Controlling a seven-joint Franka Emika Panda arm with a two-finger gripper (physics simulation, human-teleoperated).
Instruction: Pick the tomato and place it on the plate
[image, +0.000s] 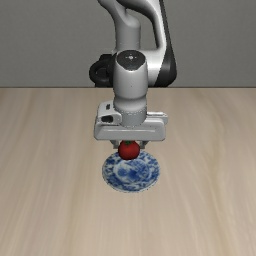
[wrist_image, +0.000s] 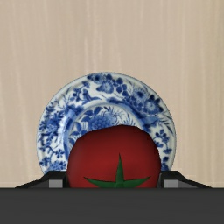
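A red tomato (image: 129, 150) with a green stem (wrist_image: 118, 179) hangs just above the blue-and-white patterned plate (image: 132, 175). My gripper (image: 129, 149) is shut on the tomato, one finger on each side of it. In the wrist view the tomato (wrist_image: 114, 157) sits between my fingertips and covers the near part of the plate (wrist_image: 105, 105), whose floral rim shows around it. The plate rests flat on the wooden table (image: 50, 150).
The light wooden table (wrist_image: 35, 44) stretches bare on all sides of the plate. A grey wall (image: 40, 40) rises behind the robot's base.
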